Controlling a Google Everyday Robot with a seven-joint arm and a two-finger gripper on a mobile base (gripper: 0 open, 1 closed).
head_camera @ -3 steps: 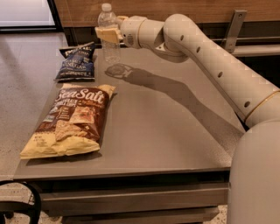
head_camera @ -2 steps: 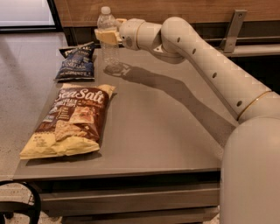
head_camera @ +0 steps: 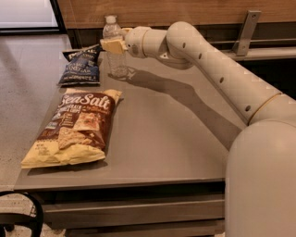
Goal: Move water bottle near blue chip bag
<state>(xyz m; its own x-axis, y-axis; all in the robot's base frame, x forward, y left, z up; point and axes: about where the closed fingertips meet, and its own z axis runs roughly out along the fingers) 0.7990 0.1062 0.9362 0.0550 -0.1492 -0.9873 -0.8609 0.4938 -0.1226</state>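
Wood panelling (head_camera: pixel 194 9) runs along the back wall behind a grey table (head_camera: pixel 162 139), with pale speckled floor (head_camera: pixel 27 69) off the table's left edge. The water bottle (head_camera: pixel 114 60) stands upright near the far left corner of the table. Its white cap (head_camera: pixel 110 19) is on and its body is clear enough to see through, though whether it holds any water is hard to judge from this angle. The gripper (head_camera: pixel 114 45) is clamped on the bottle at mid-height, with one pale yellow finger lying flat across its front face. The bottle's base seems to sit on the tabletop. Just beside the bottle, toward the left edge, lies the blue chip bag (head_camera: pixel 82 67), flat, crinkled and closed, close to the bottle but not clearly touching it. Nearer the front left corner lies the larger brown and yellow Sea Salt bag (head_camera: pixel 76 127), also flat and closed, its top end just short of the blue bag and well apart from the bottle. The cream arm (head_camera: pixel 217 65) reaches in from the right side, crossing above the far right part of the table and casting a shadow over its middle. A metal bracket (head_camera: pixel 245 32) is fixed to the wall beyond the far right corner.
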